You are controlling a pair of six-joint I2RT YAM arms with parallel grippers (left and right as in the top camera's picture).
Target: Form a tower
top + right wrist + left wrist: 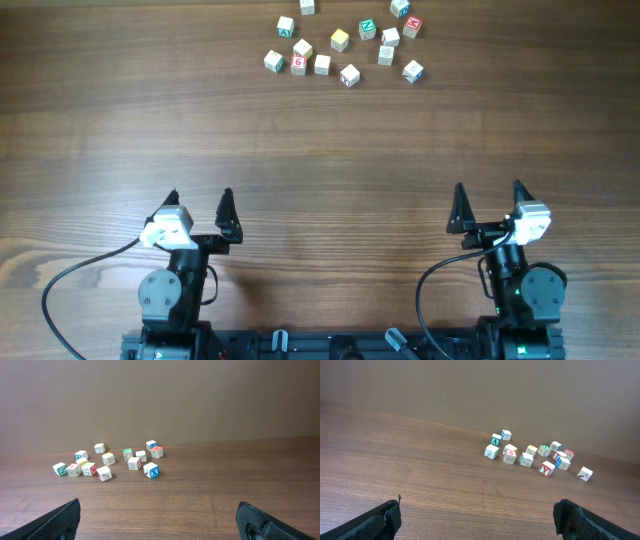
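By the look of things you had not begun the build: no tower stood anywhere in these views. The letter cubes (340, 40) lay in a loose cluster at the far side of the tabletop (320, 140), some touching, none clearly stacked. Your left pincer (200, 195) and right pincer (488, 188) hovered near their bases, both spread wide and empty, well apart from the cubes. Every pick and placement remained to do.

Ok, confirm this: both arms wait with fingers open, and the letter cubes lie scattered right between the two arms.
Not between them: the overhead view shows the letter cubes scattered at the far side of the table. The left fingers and right fingers are open.
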